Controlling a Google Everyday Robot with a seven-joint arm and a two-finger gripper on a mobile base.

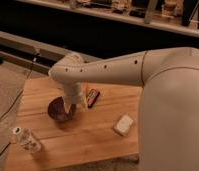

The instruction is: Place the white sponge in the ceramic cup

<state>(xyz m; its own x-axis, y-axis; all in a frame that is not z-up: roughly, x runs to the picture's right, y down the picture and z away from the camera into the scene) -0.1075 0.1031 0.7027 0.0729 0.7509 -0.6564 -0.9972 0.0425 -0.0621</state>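
camera view has the gripper [69,105] spread wide over the dark bowl [52,108], white sponge [124,125] lying well apart.

Wooden tabletop [95,136], plank grain running lengthwise, four things on it that I can make out. Dark purple-brown bowl [59,110] sits left of centre; dark bar with a red end [93,98] is just beside it, right and slightly further back; white sponge [124,125] lies flat toward the right, well apart from the bowl; clear plastic bottle [27,140] is near the front-left corner. My jaws are down over the bowl, spread open, mostly hidden behind my wrist.
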